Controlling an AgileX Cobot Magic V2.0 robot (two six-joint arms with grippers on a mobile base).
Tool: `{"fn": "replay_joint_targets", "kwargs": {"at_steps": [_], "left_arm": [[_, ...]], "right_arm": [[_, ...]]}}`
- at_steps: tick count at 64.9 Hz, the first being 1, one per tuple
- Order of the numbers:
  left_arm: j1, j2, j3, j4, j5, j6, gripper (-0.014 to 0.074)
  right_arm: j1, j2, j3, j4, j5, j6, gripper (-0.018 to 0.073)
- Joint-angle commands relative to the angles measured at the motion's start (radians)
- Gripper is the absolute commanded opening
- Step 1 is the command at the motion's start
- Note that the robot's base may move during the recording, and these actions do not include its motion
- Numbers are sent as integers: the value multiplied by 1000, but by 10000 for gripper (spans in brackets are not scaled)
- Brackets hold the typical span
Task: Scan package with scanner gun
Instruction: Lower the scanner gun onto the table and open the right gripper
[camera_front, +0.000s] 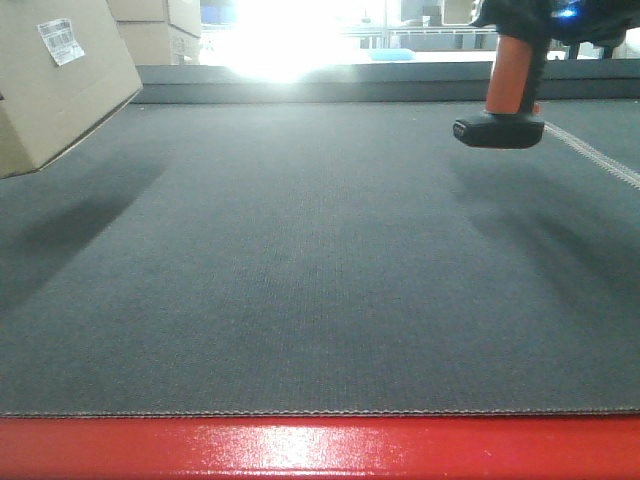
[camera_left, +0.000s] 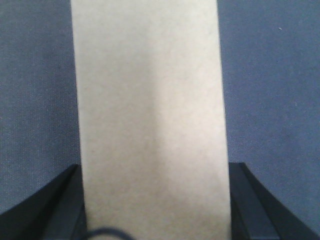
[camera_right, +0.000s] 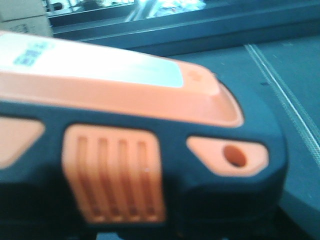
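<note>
While the package (camera_front: 50, 90) hung tilted off the mat (camera_front: 320, 280) at ten o'clock in the front view, its barcode label (camera_front: 61, 41) faced inward, apparently to meet the beam. The left gripper (camera_left: 155, 200) pinched its cardboard sides between its fingers (camera_left: 47, 207). At two o'clock the scanner gun (camera_front: 508, 95) hung from the right gripper (camera_front: 575, 22), evidently clamped though the fingers were unseen, black end down, not yet aimed at the label.

Low front view; wrists tight on package (camera_left: 150, 125), scanner (camera_right: 125, 150).

The package (camera_front: 55, 90) runs off the left edge, and the scanner gun (camera_front: 512, 90) is cropped at the top.
</note>
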Motion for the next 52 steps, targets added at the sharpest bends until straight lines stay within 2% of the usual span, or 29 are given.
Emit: {"fn": "replay_joint_targets", "kwargs": {"at_steps": [1,9,52], "left_arm": [[3,-11,-13,-9,-11,-5,-111],[3,-11,-13,-9,-11,-5,-111],[3,-11,-13,-11,-11,-5,-111]], "right_arm": [[1,-7,-4,-50,-83,17,-154],[8,8,-4,-50,-133,17,-154],[16,156,-4,-42,-206,23,-154]]}}
